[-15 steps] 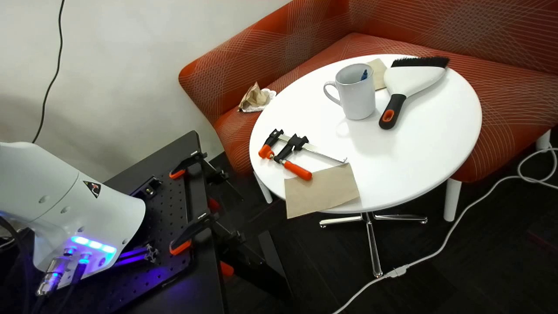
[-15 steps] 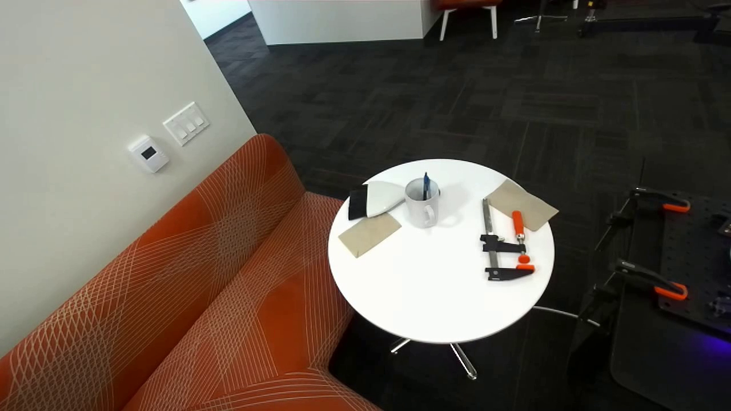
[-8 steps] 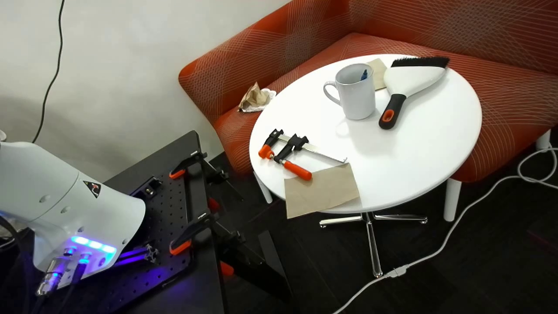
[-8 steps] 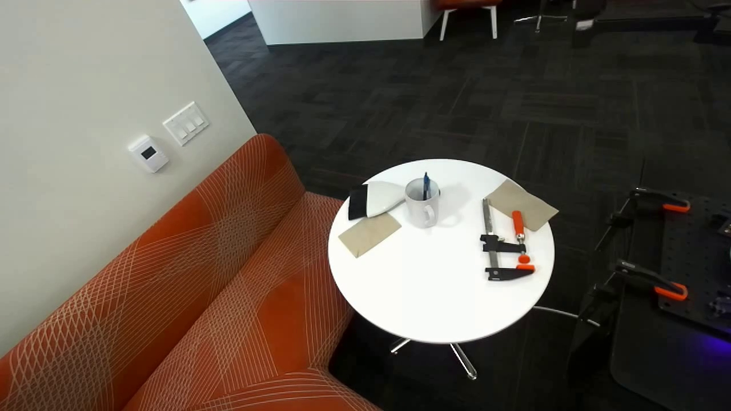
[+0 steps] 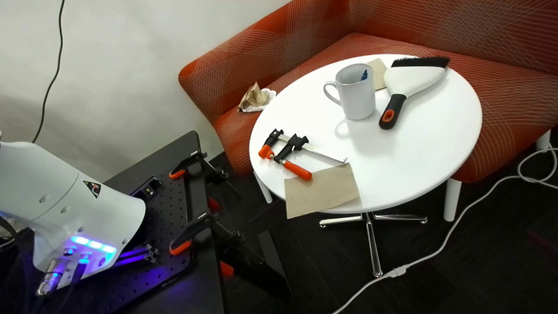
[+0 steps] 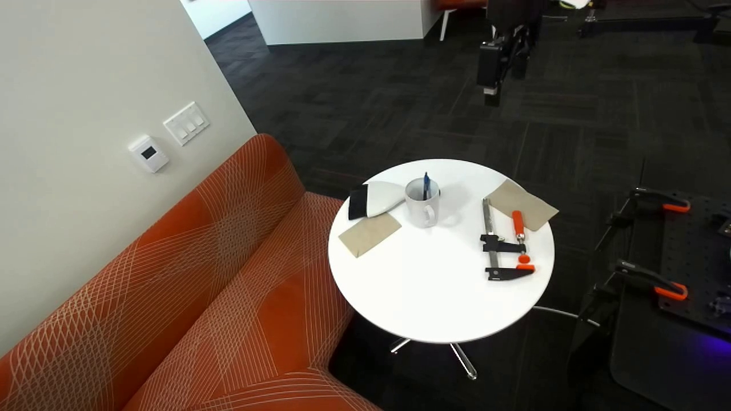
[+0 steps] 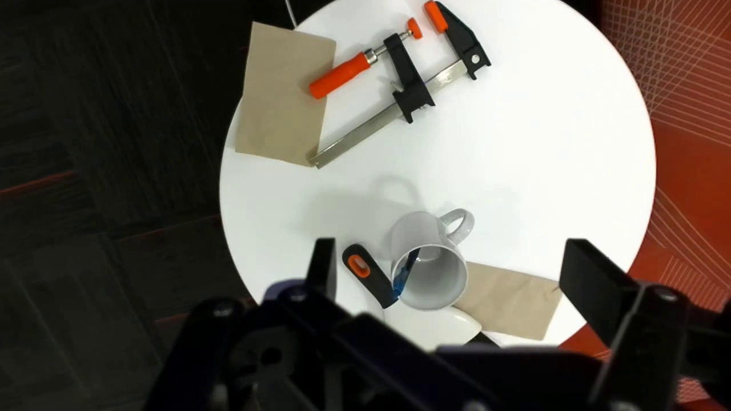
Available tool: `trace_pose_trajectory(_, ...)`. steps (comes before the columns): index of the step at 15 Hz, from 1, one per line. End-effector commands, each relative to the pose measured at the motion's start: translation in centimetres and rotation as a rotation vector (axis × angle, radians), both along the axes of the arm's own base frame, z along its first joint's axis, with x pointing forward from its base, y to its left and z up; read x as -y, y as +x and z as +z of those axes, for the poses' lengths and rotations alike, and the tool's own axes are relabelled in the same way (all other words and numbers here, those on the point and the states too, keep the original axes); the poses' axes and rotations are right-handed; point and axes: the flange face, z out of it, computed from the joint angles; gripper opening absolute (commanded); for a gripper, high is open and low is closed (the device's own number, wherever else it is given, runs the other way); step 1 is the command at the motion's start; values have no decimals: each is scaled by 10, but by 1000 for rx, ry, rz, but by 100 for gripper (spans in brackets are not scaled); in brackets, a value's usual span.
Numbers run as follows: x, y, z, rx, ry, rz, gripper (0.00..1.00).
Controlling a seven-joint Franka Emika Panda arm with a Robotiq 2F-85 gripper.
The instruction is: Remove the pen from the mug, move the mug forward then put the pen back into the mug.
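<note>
Pincer [image 7: 451, 274] has swung toward the white mug [image 7: 440, 279], spread and empty; likely step: removing the blue-ended pen [image 7: 403, 278], next needing aligned descent

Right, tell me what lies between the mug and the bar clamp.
Only white tabletop lies between the mug and the bar clamp, crossed by the mug's shadow, as the wrist view shows.

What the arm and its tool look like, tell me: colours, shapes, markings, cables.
The arm is white and smoothly rounded, with a dark triangular sticker, a blue-glowing light strip, and a silvery cable plug beside a dark plug. The tool is black, with two blocky fingers.
</note>
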Motion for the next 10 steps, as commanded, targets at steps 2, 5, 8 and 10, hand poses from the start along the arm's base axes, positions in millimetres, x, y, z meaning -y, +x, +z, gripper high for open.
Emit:
trace_pose_trajectory(2,-2,2,-6,-13,1,3,100)
trace_pose_trajectory(5,0,2,-5,-11,1,-1,100)
trace_pose_trajectory(8,2,11,-7,33,35,-125,100)
trace_pose_trajectory(10,-5,23,-15,57,67,-233,100)
